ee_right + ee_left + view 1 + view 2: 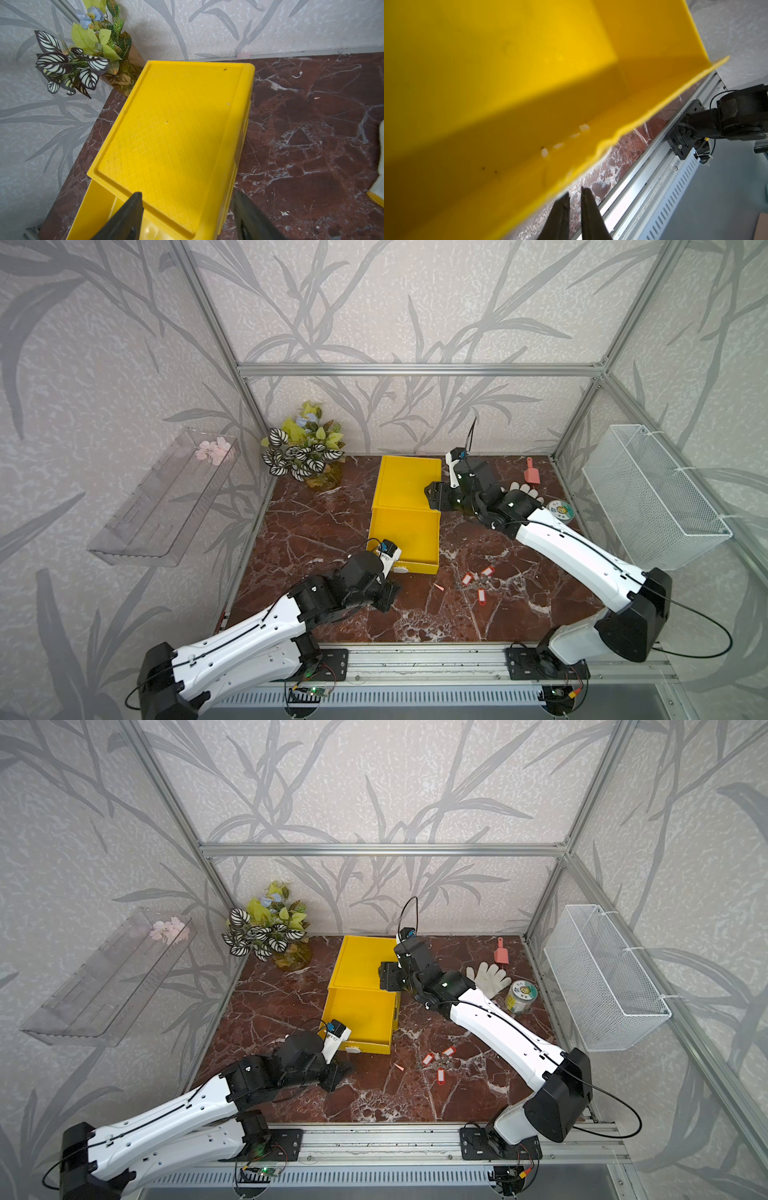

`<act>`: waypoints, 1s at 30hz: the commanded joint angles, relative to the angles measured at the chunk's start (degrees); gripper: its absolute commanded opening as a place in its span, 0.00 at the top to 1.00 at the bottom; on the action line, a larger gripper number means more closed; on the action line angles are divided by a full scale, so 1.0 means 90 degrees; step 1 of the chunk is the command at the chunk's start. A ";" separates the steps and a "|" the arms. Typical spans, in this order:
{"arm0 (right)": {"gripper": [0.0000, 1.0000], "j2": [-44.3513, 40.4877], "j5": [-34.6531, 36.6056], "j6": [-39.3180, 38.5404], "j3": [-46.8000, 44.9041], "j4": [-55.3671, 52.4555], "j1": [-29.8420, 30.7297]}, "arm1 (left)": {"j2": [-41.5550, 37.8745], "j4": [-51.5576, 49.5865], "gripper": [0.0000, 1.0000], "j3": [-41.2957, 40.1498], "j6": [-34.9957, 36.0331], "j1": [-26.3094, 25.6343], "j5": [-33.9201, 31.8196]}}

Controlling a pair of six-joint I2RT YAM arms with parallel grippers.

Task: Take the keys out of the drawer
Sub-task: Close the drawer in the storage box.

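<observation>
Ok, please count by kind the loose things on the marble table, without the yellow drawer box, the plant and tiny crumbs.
red key tags: 3
pink scoop: 1
white glove: 1
round tin: 1
pink sliver: 1
Total: 7

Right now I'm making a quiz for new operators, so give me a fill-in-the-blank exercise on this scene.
The keys lie outside the drawer, on the marble ___.
Their plastic tags are ___.
The drawer is coloured ___.
The right pincer has its jaws ___.
Missing words: table; red; yellow; open.
</observation>
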 commanded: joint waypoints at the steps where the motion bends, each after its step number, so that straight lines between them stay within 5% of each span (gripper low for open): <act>1: 0.24 0.0182 0.0286 -0.0154 0.0181 -0.0145 0.0015 | 0.0008 0.0483 0.84 0.0115 0.0086 0.0054 -0.0507; 8: 0.26 0.0449 0.0100 -0.0041 0.0099 0.0060 -0.0115 | 0.0319 0.0579 0.84 0.0275 0.0263 0.0308 -0.0471; 14: 0.55 0.0485 -0.0674 0.0413 -0.0276 0.0589 -0.0440 | 0.0426 0.0779 0.84 0.0306 0.0310 0.0532 -0.0386; 20: 0.47 0.0550 -0.0730 0.0349 -0.0336 0.0481 -0.0548 | 0.0676 0.0990 0.84 0.0425 0.0393 0.0851 -0.0078; 30: 0.47 0.0465 -0.0890 0.0416 -0.0575 0.0597 -0.0589 | 0.1417 0.1549 0.84 0.0856 0.0561 0.1141 0.0040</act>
